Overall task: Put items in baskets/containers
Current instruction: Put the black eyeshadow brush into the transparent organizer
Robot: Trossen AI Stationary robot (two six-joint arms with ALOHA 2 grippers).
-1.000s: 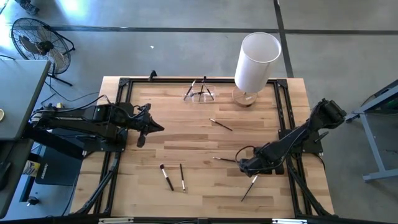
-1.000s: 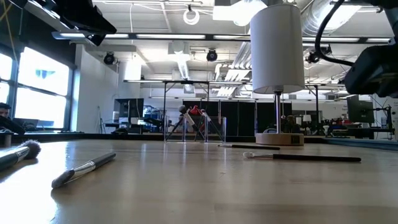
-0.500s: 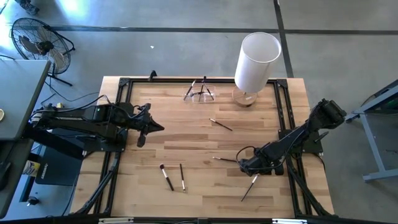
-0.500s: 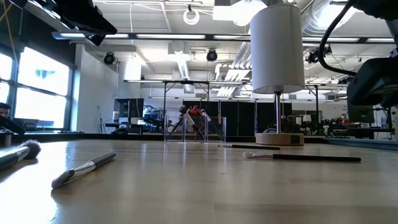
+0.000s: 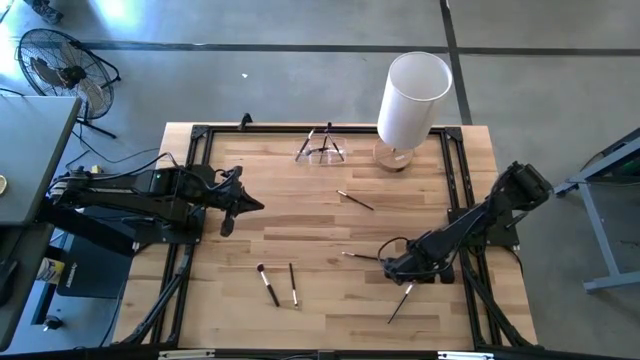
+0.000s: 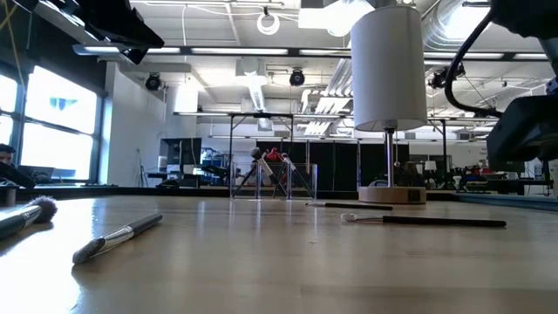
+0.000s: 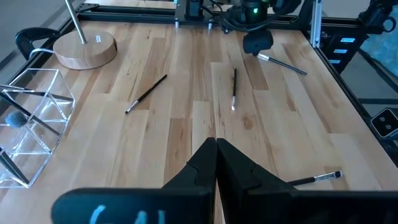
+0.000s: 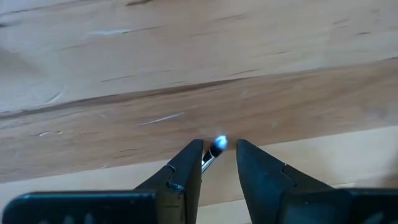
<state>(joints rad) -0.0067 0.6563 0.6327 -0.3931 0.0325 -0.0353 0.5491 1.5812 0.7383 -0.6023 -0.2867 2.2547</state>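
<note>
My right gripper (image 5: pixel 392 268) is open and low over the table, pointing down. Its fingers stand on either side of the far end (image 8: pixel 217 145) of a thin dark brush (image 5: pixel 403 298) that lies flat. Another brush (image 5: pixel 358 257) lies just left of it. More brushes lie at mid-table (image 5: pixel 355 200) and near the front (image 5: pixel 268 284) (image 5: pixel 293 283). The clear holder (image 5: pixel 322 150) stands at the far edge with a few brushes leaning in it. My left gripper (image 7: pixel 216 149) is shut and waits above the table's left side (image 5: pixel 255 206). My right gripper comes at the brush's far end (image 8: pixel 217 145) from above, with one finger on each side and the brush running back between them, flat on the table. The end sits close to one finger (image 8: pixel 189 158). Whether it touches, I cannot tell.
A tall white cylinder on a round wooden base (image 5: pixel 412 100) stands at the far right, beside the holder. Black frame rails (image 5: pixel 458 200) run along the table's sides. Bare wood lies between the scattered brushes at mid-table (image 5: pixel 300 225).
My right gripper has come down toward the table over the brush's far end. The brushes and the left arm have kept still.
</note>
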